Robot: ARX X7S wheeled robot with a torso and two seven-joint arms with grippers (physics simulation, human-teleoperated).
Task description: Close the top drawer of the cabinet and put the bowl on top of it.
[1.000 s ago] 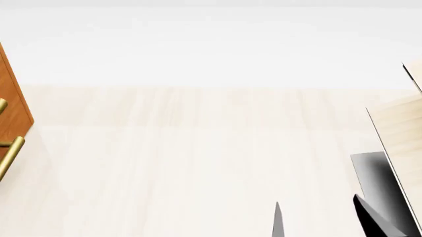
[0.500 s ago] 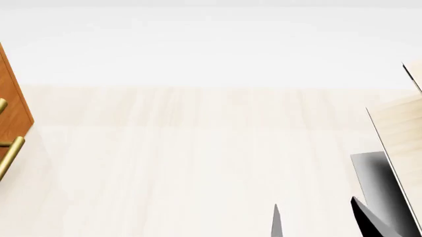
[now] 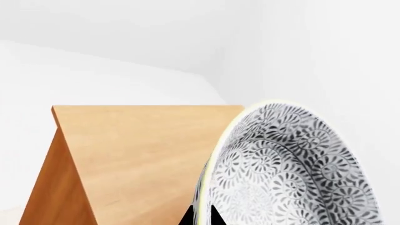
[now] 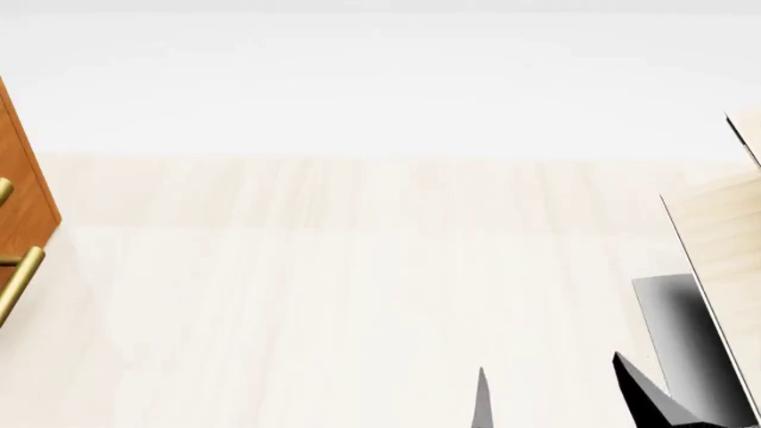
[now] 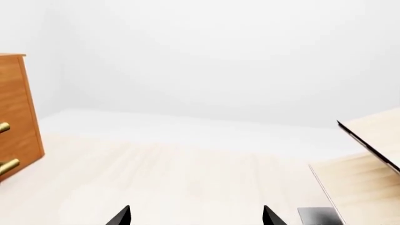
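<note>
The reddish-brown wooden cabinet is the landmark here, and in the head view only a thin slice of it shows. Two brass bar handles poke out from its front, but too little of the drawers shows to tell if the top one is shut. In the left wrist view the cabinet's flat bare top is seen from above, and the round white bowl with the grey leaf-flower pattern is tipped up on its edge just beside that top. The left gripper pinches the bowl's rim between its dark tips. To the right of the cabinet lies the pale wood tabletop. Further right, the right gripper holds nothing, with its two dark tips spread wide apart. Farthest from the cabinet stands a pale wood structure.
</note>
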